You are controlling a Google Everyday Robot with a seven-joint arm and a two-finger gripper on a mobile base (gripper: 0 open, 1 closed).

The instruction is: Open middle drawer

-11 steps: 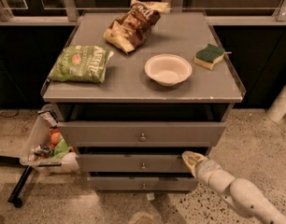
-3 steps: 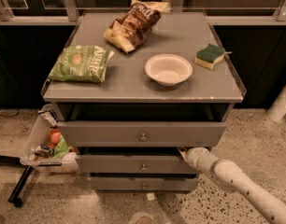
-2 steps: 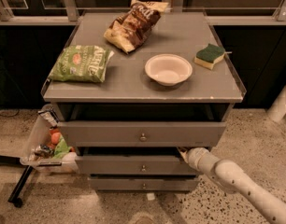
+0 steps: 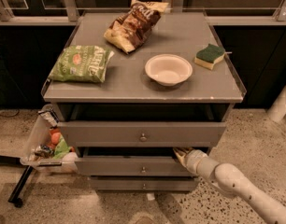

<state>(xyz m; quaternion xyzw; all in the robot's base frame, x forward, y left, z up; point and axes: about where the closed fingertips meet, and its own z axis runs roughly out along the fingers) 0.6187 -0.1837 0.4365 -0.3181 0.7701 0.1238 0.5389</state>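
The grey cabinet (image 4: 143,93) has three grey drawers, each with a small round knob. The middle drawer (image 4: 129,166) sits under the top drawer (image 4: 110,133) and above the bottom drawer (image 4: 119,185). It stands slightly out, with a dark gap above its front. Its knob (image 4: 143,170) is free. My gripper (image 4: 181,154) is at the right end of the middle drawer's top edge, reaching into that gap. The white arm (image 4: 241,190) comes in from the lower right.
On the cabinet top lie a green chip bag (image 4: 82,63), a brown chip bag (image 4: 133,24), a white bowl (image 4: 168,69) and a green-yellow sponge (image 4: 209,55). A clear bin (image 4: 38,141) with snacks hangs on the left side. A black stand leg (image 4: 19,188) crosses the floor.
Since 3.7 s ago my gripper has moved down and left from in front of the drawers to the middle drawer's top right edge. The drawer front looks slightly further out.
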